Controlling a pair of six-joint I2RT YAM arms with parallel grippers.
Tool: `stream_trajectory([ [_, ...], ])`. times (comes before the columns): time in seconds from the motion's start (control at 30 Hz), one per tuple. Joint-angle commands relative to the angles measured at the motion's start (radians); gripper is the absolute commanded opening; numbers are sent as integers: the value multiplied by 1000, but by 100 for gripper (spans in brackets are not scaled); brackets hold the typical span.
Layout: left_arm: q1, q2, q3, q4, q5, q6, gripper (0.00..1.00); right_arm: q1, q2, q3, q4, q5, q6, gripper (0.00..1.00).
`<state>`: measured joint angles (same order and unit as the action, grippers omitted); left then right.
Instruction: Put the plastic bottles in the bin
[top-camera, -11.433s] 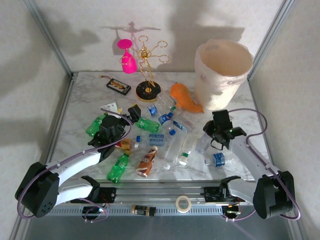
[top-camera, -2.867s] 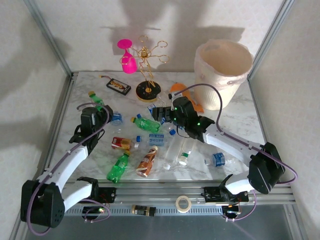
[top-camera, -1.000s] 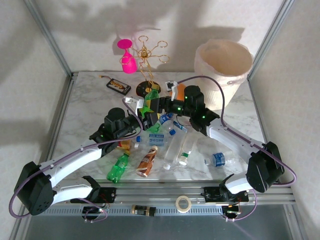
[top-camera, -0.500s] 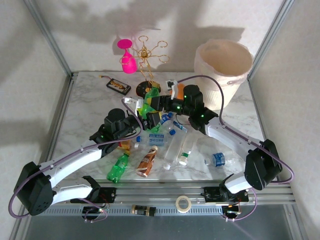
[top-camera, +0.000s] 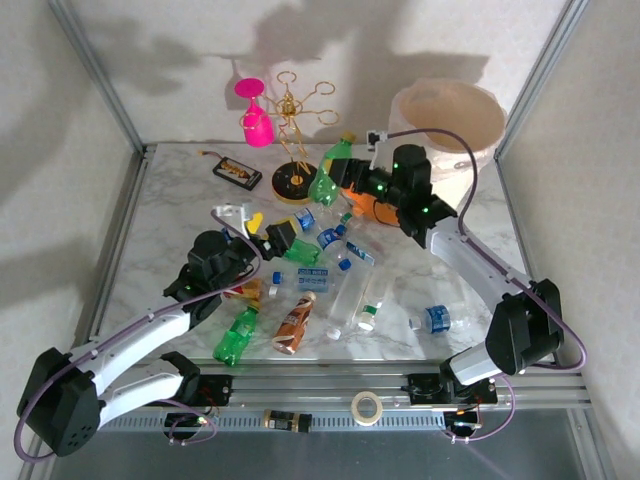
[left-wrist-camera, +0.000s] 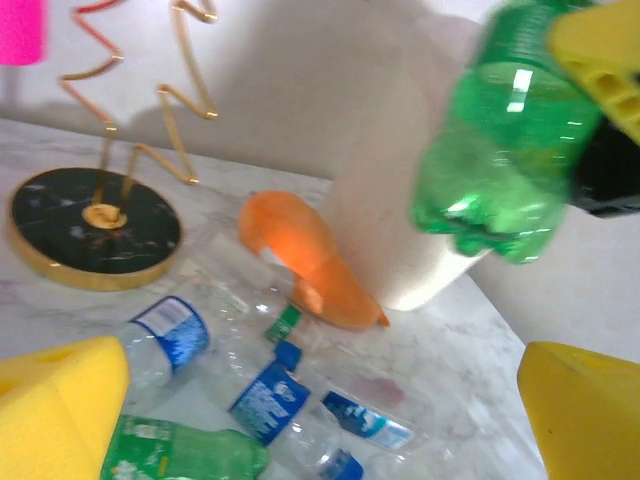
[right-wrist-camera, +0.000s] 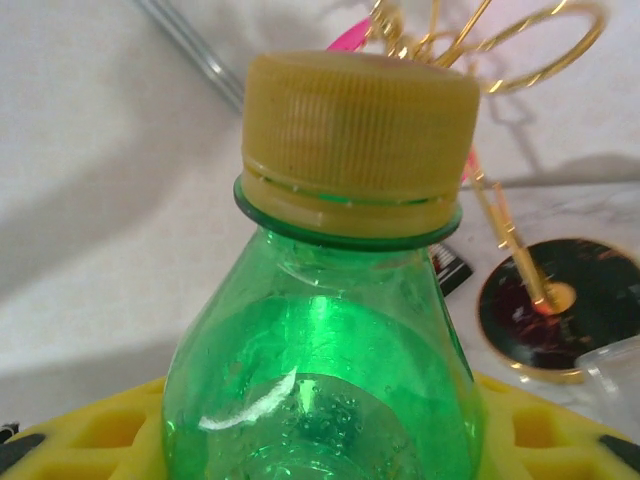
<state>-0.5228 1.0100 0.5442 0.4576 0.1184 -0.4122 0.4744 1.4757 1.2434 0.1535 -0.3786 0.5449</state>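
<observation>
Holding a green bottle (top-camera: 327, 178) w/ a yellow cap, the right gripper (top-camera: 342, 182) is up in the air over the far-middle part of the table (top-camera: 180, 215). It is near the black base of the gold wire rack (top-camera: 296, 110) and the orange fish toy (top-camera: 378, 207). Its yellow pads (right-wrist-camera: 90, 435) pinch the bottle body from both sides, and the bottle is tilted. The bin (top-camera: 482, 140) stands at the far right corner. The held bottle is beside it on its left, not over its rim.

The left gripper (top-camera: 264, 230) hangs over the middle of the table w/ its fingers (left-wrist-camera: 58, 410) spread wide and nothing btw them. Under and around it the other bottles lie on the marble: a 2nd green one (top-camera: 236, 336), a brown one (top-camera: 294, 322), clear ones w/ blue labels (top-camera: 432, 319), etc. A flat black device (top-camera: 236, 172) and a pink glass (top-camera: 256, 122) are at the far left.
</observation>
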Motion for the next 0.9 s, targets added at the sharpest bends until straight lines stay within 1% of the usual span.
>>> stream_trajectory([
  [0.0, 45, -34, -38, 47, -81, -63, 100, -39, -55, 118, -92, 89, -90, 40],
  [0.1, 71, -37, -64, 41, -117, -89, 100, -82, -45, 221, -196, 182, -150, 40],
  [0.23, 90, -41, -100, 38, -174, -128, 100, -158, -31, 317, -249, 268, -194, 40],
  [0.37, 93, -40, -111, 18, -204, -131, 100, -218, -22, 378, -246, 387, -243, 39],
  [0.53, 93, -51, -122, 11, -205, -126, 100, -293, 16, 405, -200, 546, -313, 40],
  [0.67, 93, -63, -136, 13, -210, -121, 100, -337, 58, 395, -177, 600, -344, 40],
  [0.8, 93, -69, -142, 11, -219, -117, 100, -353, 106, 384, -183, 647, -367, 40],
  [0.87, 93, -65, -141, 9, -221, -120, 99, -359, 125, 373, -190, 651, -364, 40],
])
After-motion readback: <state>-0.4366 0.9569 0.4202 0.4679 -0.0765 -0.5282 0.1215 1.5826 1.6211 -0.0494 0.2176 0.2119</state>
